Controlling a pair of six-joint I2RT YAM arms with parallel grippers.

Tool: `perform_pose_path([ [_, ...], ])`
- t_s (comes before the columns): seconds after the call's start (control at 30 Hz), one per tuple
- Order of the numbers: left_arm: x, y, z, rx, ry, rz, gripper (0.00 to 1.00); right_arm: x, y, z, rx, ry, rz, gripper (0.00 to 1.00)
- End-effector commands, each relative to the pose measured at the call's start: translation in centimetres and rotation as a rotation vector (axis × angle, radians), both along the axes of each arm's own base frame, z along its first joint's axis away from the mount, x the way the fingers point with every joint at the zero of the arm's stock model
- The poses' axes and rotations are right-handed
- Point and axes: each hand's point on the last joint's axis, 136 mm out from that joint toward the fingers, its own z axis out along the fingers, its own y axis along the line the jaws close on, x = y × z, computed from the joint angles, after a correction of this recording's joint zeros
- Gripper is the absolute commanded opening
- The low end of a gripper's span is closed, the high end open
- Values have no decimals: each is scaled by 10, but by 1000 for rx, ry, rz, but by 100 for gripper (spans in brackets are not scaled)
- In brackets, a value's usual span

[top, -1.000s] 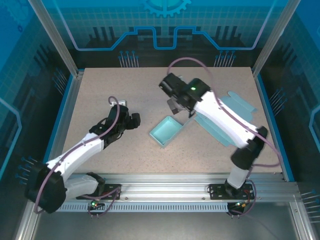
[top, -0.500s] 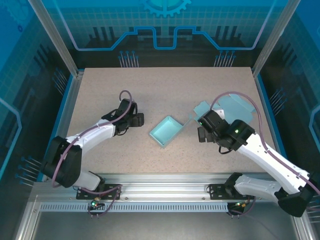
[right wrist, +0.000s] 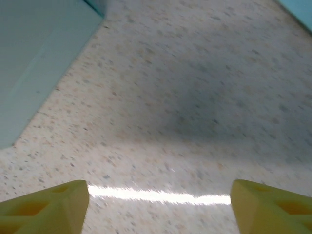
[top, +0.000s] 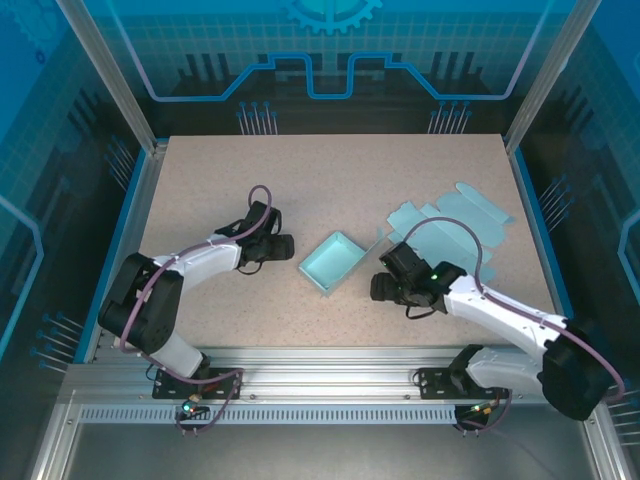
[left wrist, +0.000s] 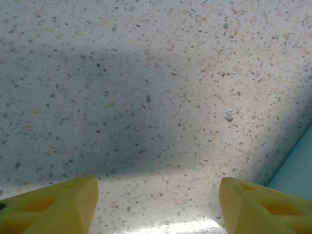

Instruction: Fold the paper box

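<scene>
**Flanking the teal tray with 2 empty pincers**

The shallow teal paper box tray [top: 333,260] sits between the 2 arms on the speckled beige tabletop [top: 220,180]. From above, its long axis runs on a diagonal from near-left to far-right. Its far-right end stops short of the flat, unfolded teal paper sheet [top: 455,215].

The tray lies just ahead and to the right of the left gripper [top: 285,246]. In the left wrist view, only a teal edge [left wrist: 297,175] shows, beyond the right-hand fingertip. The left gripper [left wrist: 158,200] has its jaws well apart, with bare table between them and nothing held.

For the right gripper [top: 378,290], the tray lies ahead and to its left, and its wrist view shows a tray wall [right wrist: 34,48] up in that corner. A sliver of the flat sheet [right wrist: 300,6] shows far off to the right. The right gripper [right wrist: 158,202] is also spread wide and empty.

Both arms are stretched low and inward with their fingertips near the table. The left looks slightly nearer the tray's near-left corner, so it is probably the one to pin the tray while the right works the loose flaps.
</scene>
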Motion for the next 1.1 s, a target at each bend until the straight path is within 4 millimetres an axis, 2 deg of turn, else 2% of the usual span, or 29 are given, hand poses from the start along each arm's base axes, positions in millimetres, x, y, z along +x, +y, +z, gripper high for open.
perform_pose_path([
  [0.0, -10, -9, -14, -49, 41, 3, 65, 24, 21, -1, 103, -56, -25, 67],
  [0.27, -24, -30, -32, -93, 93, -46, 57, 51, 43, -16, 123, -27, -1, 44],
  [0.5, -38, -48, -34, -144, 113, -87, 54, 79, 53, -22, 137, -13, 33, 43],
  [0.6, -49, -59, -32, -166, 123, -114, 54, 91, 51, -26, 113, -8, 44, 43],
  [0.63, -53, -63, -32, -171, 125, -122, 54, 105, 54, -18, 124, -31, 48, 43],
  [0.67, -57, -67, -31, -173, 127, -129, 54, 112, 52, -17, 126, -34, 50, 43],
  [0.9, -79, -105, -21, -238, 107, -189, 53, 154, 51, -23, 181, 4, 87, 43],
  [1.0, -86, -122, -15, -287, 84, -207, 53, 166, 40, -22, 160, 12, 76, 43],
  [1.07, -87, -125, -7, -318, 60, -204, 52, 170, 27, -13, 145, 4, 51, 45],
])
